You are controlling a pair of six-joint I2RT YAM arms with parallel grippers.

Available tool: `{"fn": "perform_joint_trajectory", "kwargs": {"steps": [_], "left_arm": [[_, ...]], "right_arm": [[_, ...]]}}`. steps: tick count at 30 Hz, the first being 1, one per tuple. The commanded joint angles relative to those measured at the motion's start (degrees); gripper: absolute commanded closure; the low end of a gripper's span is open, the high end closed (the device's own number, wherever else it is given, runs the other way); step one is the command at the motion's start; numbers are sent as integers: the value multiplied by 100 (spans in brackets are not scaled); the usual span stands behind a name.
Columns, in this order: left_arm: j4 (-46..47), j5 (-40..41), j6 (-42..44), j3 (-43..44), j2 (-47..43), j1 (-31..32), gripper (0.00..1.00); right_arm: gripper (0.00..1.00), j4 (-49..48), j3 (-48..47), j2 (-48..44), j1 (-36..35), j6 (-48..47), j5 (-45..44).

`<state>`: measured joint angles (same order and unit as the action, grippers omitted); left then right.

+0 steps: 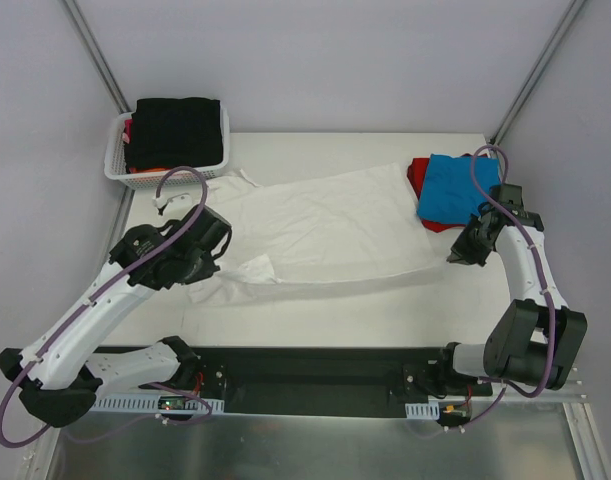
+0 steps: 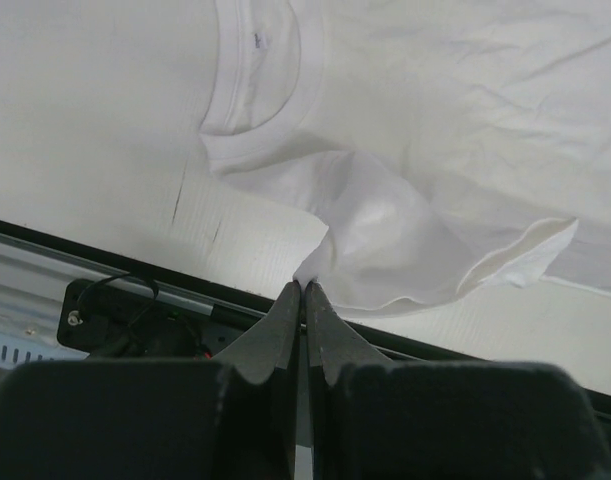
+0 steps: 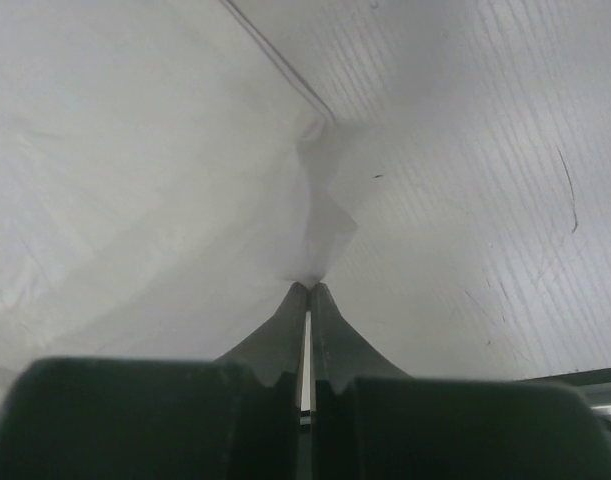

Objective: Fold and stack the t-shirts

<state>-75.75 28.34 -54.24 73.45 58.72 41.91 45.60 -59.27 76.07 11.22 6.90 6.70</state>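
Note:
A large white t-shirt [image 1: 325,225] lies stretched across the table, lifted at both ends. My left gripper [image 1: 223,262] is shut on a pinch of its cloth near the shoulder; in the left wrist view the collar [image 2: 260,120] and a sleeve hem [image 2: 520,255] hang beyond the closed gripper [image 2: 305,285]. My right gripper [image 1: 455,256] is shut on the shirt's other end, with a small peak of white fabric [image 3: 320,240] rising from its tips [image 3: 310,287]. A folded blue t-shirt [image 1: 455,188] lies on a red one [image 1: 419,175] at the back right.
A white lattice basket [image 1: 165,172] at the back left holds a black t-shirt [image 1: 175,130], with red and orange cloth showing beneath it. The black rail of the arm bases [image 1: 315,380] runs along the near edge. Grey walls close in both sides.

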Motion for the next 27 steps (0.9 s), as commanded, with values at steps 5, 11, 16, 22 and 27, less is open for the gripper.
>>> {"fn": "perform_joint_trajectory", "kwargs": {"steps": [5,11,16,22,27], "left_arm": [[-1135,190,1,355,-177,-51,100],[-1135,84,-78,354,-177,-86,100],[-1127,-248,-121,135,69,-157,100],[-1056,-548,-745,-234,-44,290,100],[-1021,-943,-817,-24,-413,379,100]], "right_arm": [[99,-95,-138,-31,47,-57,112],[99,-61,-252,-49,55,-30,86],[99,-52,-252,-66,47,-39,139],[99,-87,11,-303,47,-4,191],[99,-17,135,-558,47,22,262]]}}
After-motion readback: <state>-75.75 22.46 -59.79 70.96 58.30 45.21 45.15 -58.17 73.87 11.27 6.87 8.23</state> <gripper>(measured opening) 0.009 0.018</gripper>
